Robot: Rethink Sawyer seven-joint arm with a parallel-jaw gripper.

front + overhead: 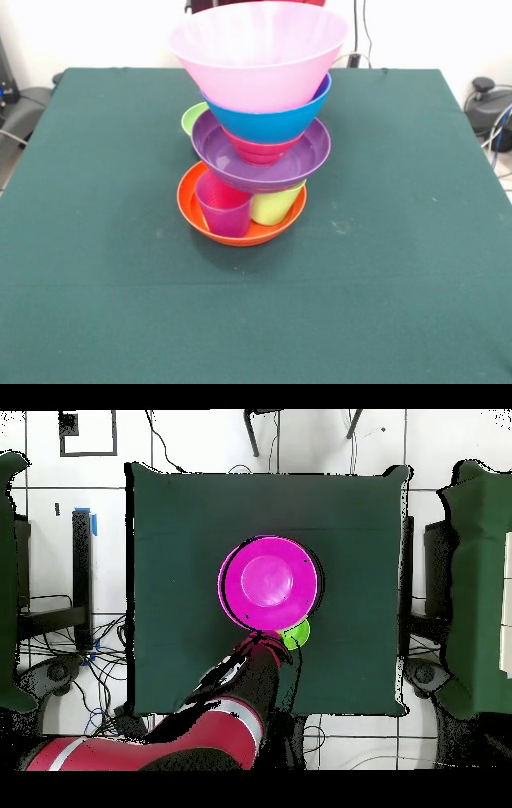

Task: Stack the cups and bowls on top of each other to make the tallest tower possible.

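A tower stands mid-table. Its base is an orange bowl (pixel 240 228) holding an upright purple cup (pixel 222 208) and a lime green cup (pixel 276 206). On these rests a purple bowl (pixel 308 156), then a small red bowl (pixel 260 149), a blue bowl (pixel 276 122) and a big pink bowl (pixel 260 52) on top. From overhead only the pink bowl (pixel 268 581) shows. A small green bowl (pixel 190 118) sits on the cloth just behind the tower, also visible from above (pixel 297 634). My gripper (pixel 260 646) is at the tower's robot-side edge, beside the green bowl; in the front view the pink bowl hides it.
The table wears a dark green cloth (pixel 96 240) (pixel 170 534). My red arm (pixel 215 729) crosses the table edge nearest the robot. Cables and equipment lie on the floor around the table.
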